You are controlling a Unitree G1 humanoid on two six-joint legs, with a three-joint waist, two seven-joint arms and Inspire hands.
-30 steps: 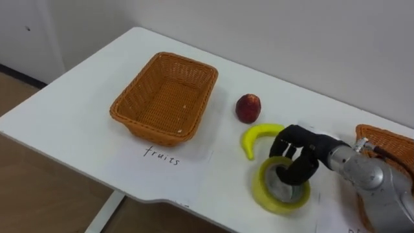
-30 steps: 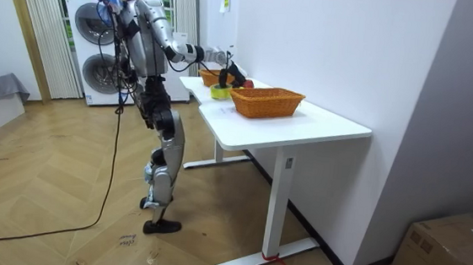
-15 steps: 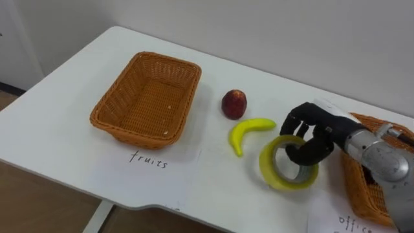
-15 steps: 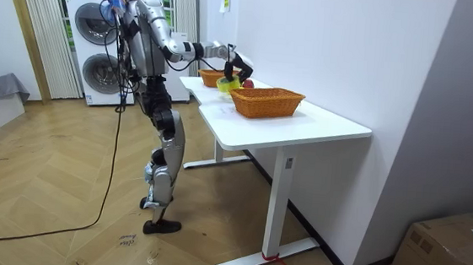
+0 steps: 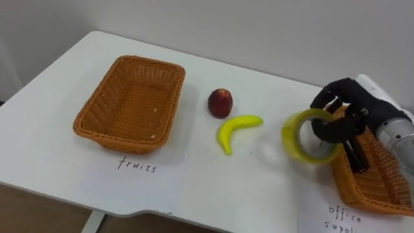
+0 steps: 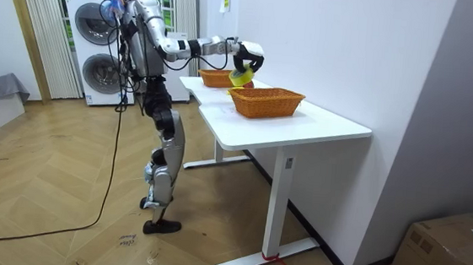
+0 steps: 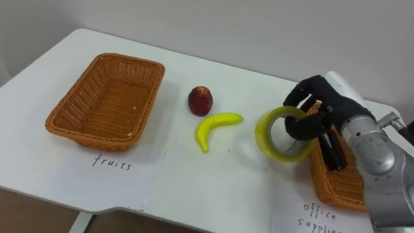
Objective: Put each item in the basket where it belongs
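Right hand (image 5: 348, 105) curled round tape roll (image 5: 291, 137), held above table (image 5: 259, 188) at office basket (image 5: 375, 188) rim. Next: carry over basket, release. Banana (image 5: 234, 128) and apple (image 5: 220, 102) unsorted.

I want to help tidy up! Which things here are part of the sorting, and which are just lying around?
For the sorting: yellow tape roll in the right hand, banana, red fruit, fruit basket, office basket, dark item inside it.

Just lying about: stacked washing machines, cardboard box on the floor.
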